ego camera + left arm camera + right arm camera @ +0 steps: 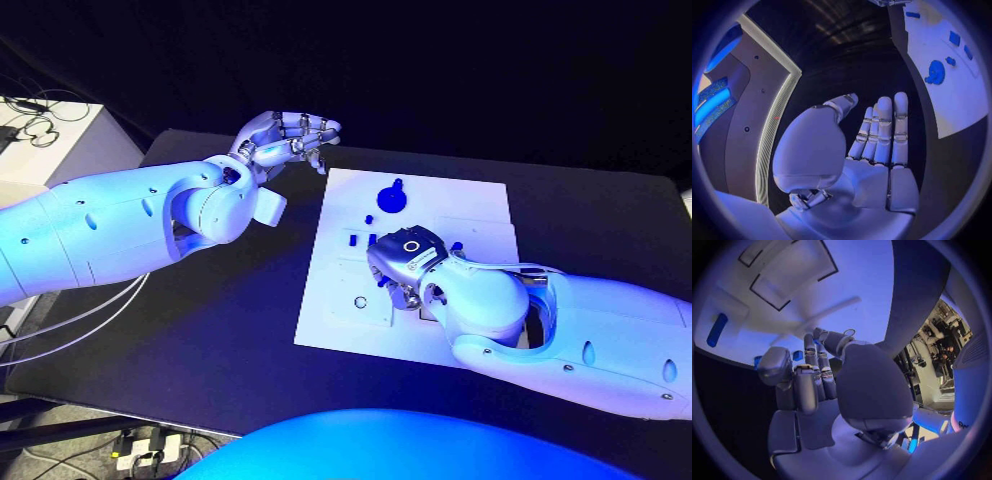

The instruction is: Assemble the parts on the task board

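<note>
Right hand [408, 262]: low over task board [476, 215], fingers curled down; grip unclear
Left hand [289, 136]: empty, spread, above bench [216, 330]

Both arms are bulky, smooth white shells dotted with small dark screw holes. The left hand [289, 135] and right hand [408, 265] are silver and segmented, the right bearing a white ring marking. Thin pale cables [72, 320] trail beneath the left arm.

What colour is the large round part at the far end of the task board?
Blue. The round part shows best in the head view, on the white task board.
</note>
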